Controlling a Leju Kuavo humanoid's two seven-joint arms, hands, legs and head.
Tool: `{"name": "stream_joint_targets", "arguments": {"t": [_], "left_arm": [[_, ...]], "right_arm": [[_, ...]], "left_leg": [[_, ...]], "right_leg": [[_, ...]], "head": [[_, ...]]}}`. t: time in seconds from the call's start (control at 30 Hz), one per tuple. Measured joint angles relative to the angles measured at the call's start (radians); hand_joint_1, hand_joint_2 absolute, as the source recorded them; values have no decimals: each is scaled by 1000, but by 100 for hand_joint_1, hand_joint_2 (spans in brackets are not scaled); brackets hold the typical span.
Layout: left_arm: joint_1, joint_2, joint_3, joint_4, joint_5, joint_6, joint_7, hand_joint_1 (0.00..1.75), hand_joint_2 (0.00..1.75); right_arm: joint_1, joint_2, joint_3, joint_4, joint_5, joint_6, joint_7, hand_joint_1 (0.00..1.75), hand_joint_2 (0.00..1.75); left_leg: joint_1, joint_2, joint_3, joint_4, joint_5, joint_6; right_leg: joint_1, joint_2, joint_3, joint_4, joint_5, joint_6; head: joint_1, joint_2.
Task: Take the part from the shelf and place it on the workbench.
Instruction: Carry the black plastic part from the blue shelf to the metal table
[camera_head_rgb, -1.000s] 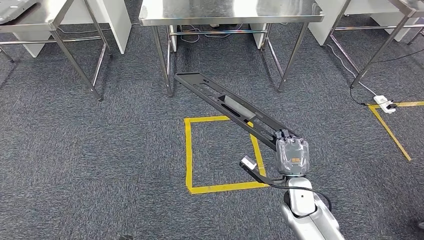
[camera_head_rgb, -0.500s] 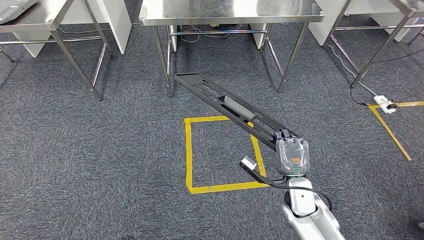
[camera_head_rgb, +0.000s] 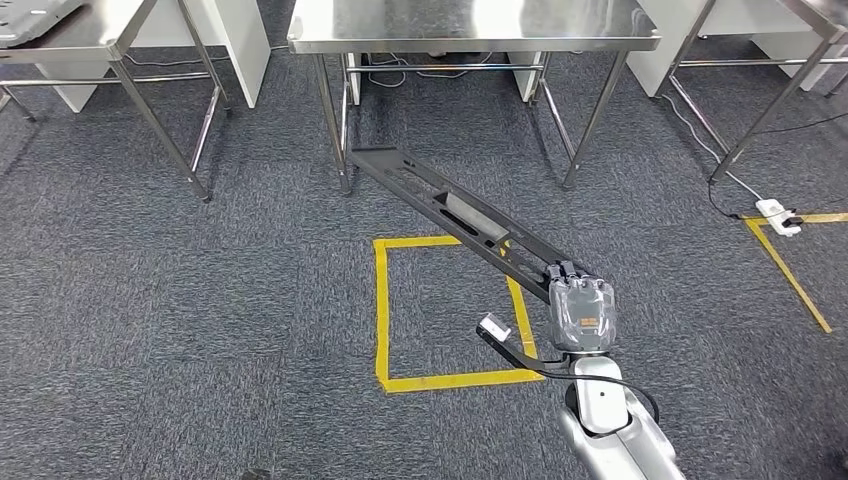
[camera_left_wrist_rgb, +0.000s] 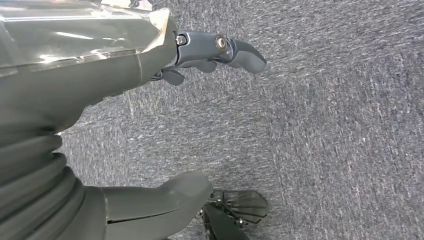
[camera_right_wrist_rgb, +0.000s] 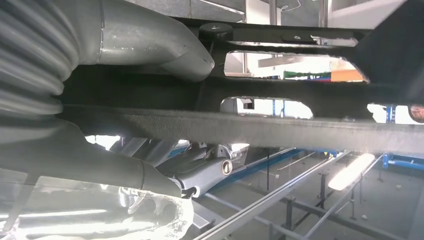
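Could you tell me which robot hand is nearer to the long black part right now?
Right. The right robot hand grips the near end of the part, which points toward the workbench. The left robot hand hangs over bare carpet, holding nothing.

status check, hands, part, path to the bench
Right hand grips long black slotted plastic part at its near end. Left hand holds nothing, fingers apart, over carpet. Steel workbench ahead; nothing on the floor between.
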Motion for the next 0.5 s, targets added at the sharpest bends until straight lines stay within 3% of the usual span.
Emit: {"name": "stream_joint_targets", "arguments": {"t": [0.07,0.1,0.13,0.2,0.27,0.33,0.43,0.47,0.5], "left_arm": [[1,-2,0,0,-2,0,1,0,175],[1,-2,0,0,-3,0,1,0,175],[0,-2,0,0,-4,0,1,0,175],[1,-2,0,0,-4,0,1,0,175],[1,-1,0,0,-4,1,1,0,175],[1,0,0,-1,-5,1,1,0,175],[2,-1,0,-1,-6,1,1,0,175],[3,-1,0,-1,-6,2,1,0,175],[3,-1,0,-1,-6,2,1,0,175]], "right_arm": [[0,-1,0,3,0,0,-3,175,175],[-1,0,-1,4,0,0,-4,175,175],[-1,0,0,5,0,0,-4,175,175],[-2,3,0,7,0,0,-5,175,175],[-1,3,-1,7,0,0,-5,175,175],[-2,4,-1,8,0,0,-5,175,175],[-2,5,-1,8,0,0,-5,175,175],[-1,5,-1,8,0,0,-5,175,175],[-1,5,-1,8,0,0,-5,175,175]], "left_leg": [[0,-5,15,0,-12,-9],[-1,-7,22,1,-18,-15],[-2,-7,24,2,-24,-21],[-3,-6,26,7,-31,-32],[0,0,17,31,-35,-42],[6,10,-32,114,-48,-56],[18,19,-153,275,-109,-76],[21,21,-176,286,-115,-78],[22,22,-182,265,-99,-78]], "right_leg": [[1,1,55,-141,73,14],[5,1,78,-202,93,8],[8,1,95,-237,106,-4],[15,2,105,-251,104,-36],[8,2,120,-255,109,-54],[3,2,138,-259,103,-68],[7,2,157,-259,85,-80],[8,3,165,-259,78,-80],[9,3,175,-259,71,-80]], "head": [[1,0],[1,0],[1,0],[-2,0],[-5,0],[-8,0],[-10,0],[-11,0],[-11,0]]}}
